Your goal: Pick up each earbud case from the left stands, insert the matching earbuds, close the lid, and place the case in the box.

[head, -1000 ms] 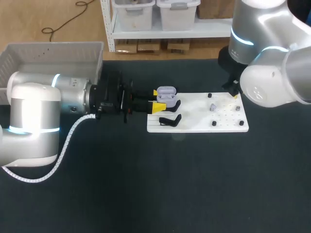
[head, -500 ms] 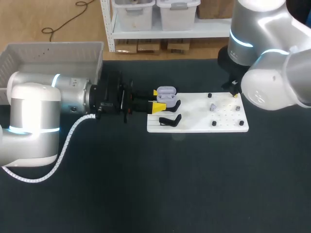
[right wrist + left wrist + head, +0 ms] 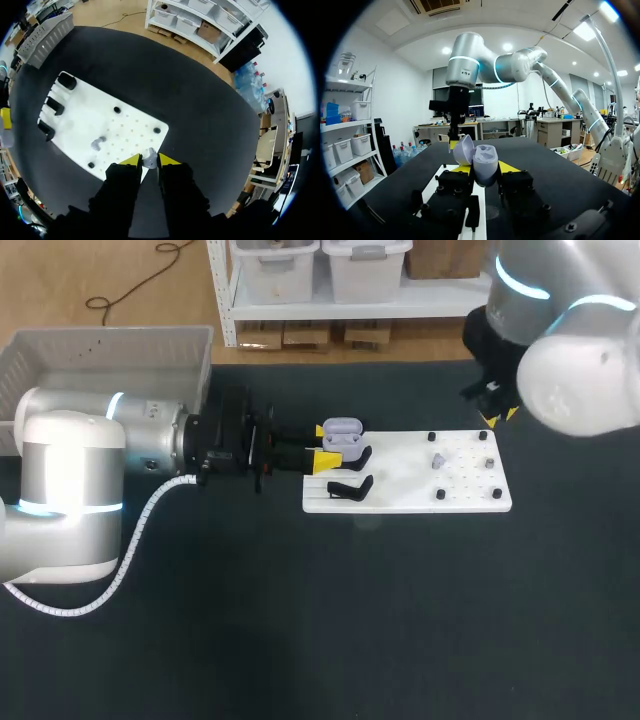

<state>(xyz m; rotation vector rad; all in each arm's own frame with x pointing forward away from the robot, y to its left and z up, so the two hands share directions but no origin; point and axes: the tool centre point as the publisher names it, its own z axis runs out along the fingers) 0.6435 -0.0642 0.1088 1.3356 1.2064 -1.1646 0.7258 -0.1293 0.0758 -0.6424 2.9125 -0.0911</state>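
Left tool [image 3: 484, 169] clamps the open case [image 3: 343, 431]; right tool [image 3: 145, 160] pinches an earbud [image 3: 149, 159].

We work at a counter [image 3: 300, 620] with a dark, matte top. Past the counter's far edge lies a light wooden floor [image 3: 60, 270] with a dark cable [image 3: 97, 303] looped on it. A white shelving unit [image 3: 400, 308] stands there too, holding pale storage bins [image 3: 275, 260], with cardboard boxes [image 3: 305, 335] beneath. Around the counter, white walls [image 3: 385, 95] rise to a white ceiling with round lamps [image 3: 508, 47] lit.
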